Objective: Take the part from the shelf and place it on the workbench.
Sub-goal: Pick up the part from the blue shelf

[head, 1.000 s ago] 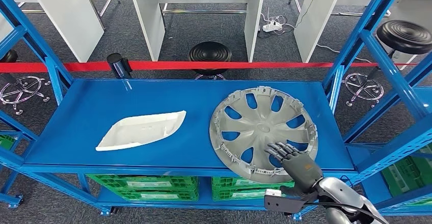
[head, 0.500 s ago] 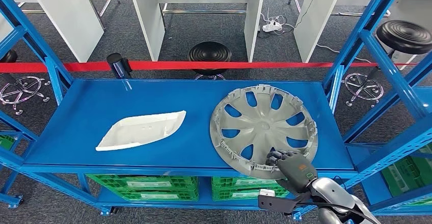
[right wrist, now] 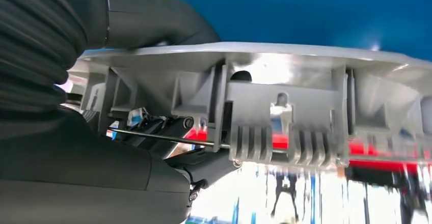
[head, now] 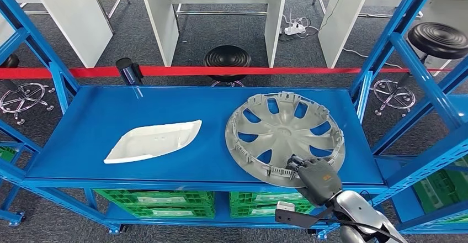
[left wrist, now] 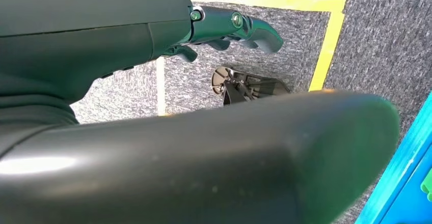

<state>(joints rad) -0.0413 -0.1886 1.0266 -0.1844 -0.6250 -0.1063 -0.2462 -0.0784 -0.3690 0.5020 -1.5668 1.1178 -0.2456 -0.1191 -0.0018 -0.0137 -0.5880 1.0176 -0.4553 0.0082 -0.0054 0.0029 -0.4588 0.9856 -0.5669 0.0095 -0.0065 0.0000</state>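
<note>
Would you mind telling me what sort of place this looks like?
Probably an industrial workshop or test area: a blue steel shelf bearing a grey wheel cover gripped by the right hand, green crates below, red barrier tape behind.

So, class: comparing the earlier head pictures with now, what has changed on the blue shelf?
The right hand closed from spread fingers onto the near rim of the grey wheel cover, which has lifted and shifted slightly left. The white part stayed put.
</note>
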